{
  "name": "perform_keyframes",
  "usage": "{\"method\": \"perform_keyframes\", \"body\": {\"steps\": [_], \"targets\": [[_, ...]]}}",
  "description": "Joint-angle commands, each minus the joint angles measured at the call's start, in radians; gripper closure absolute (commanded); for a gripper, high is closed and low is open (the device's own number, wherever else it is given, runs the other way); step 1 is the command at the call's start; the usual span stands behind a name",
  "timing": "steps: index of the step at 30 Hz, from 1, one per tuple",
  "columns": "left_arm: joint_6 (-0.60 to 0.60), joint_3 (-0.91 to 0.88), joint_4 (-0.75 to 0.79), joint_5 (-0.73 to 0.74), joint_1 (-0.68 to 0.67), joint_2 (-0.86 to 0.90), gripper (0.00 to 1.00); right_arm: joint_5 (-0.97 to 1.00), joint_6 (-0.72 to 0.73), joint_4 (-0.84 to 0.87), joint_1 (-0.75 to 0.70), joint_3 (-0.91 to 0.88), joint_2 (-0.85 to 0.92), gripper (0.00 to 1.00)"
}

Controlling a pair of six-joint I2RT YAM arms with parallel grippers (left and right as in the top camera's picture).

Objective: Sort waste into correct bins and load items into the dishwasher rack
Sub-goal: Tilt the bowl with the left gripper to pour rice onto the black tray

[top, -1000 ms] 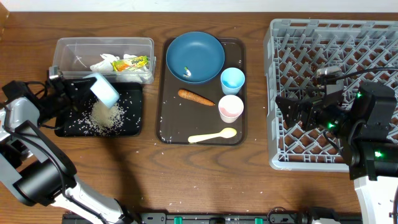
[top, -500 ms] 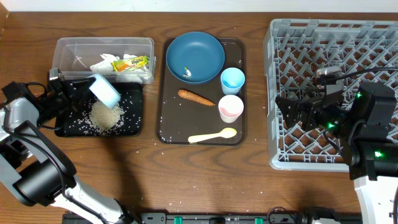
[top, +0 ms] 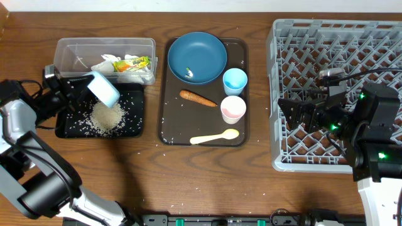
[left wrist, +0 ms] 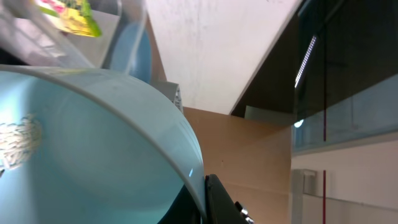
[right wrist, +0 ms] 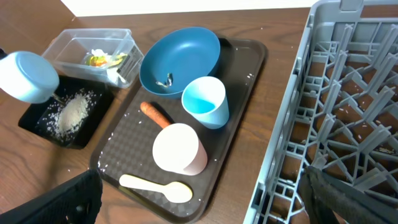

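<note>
My left gripper (top: 86,86) is shut on the rim of the light blue cup (top: 104,90) and holds it tilted above the black tray (top: 68,129). A pile of rice (top: 107,117) lies in that tray. The cup fills the left wrist view (left wrist: 93,143), with one finger (left wrist: 214,199) at its rim. The clear tub (top: 103,42) holds the wrapper (top: 134,63) and tissue (top: 105,65). The blue plate (top: 197,56), blue cup (top: 235,81), white-pink cup (top: 233,108), carrot (top: 198,98) and spoon (top: 215,136) lie on the brown tray (top: 169,125). My right gripper (top: 300,113) is open over the grey rack (top: 377,37).
Loose rice grains are scattered on the brown tray and on the table near it. The rack's left wall (right wrist: 292,143) stands close to the brown tray's right edge (right wrist: 249,81). The tub and the black tray sit one behind the other at the far left.
Rice was spilling from the tilted cup onto the black tray and now lies in a settled pile. My left arm and the cup have risen slightly. The right arm has not moved.
</note>
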Motion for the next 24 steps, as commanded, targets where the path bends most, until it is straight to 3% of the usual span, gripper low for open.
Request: {"method": "perform_keyframes", "body": {"steps": [1,4,7,24], "targets": [[-0.005,0.018,-0.015,0.024,0.008,-0.044,0.94,-0.008,0.007,-0.007,-0.002,0.019,0.001,0.01],[-0.072,0.018,0.078,-0.084,0.015,-0.042,0.94,-0.008,0.007,-0.013,-0.002,0.019,0.001,0.01],[-0.116,0.019,0.053,0.027,0.014,-0.041,0.94,-0.008,0.007,-0.018,-0.002,0.019,0.001,0.01],[-0.146,0.018,0.101,-0.014,0.008,-0.07,0.94,-0.008,0.007,-0.029,-0.002,0.019,0.001,0.01]]}}
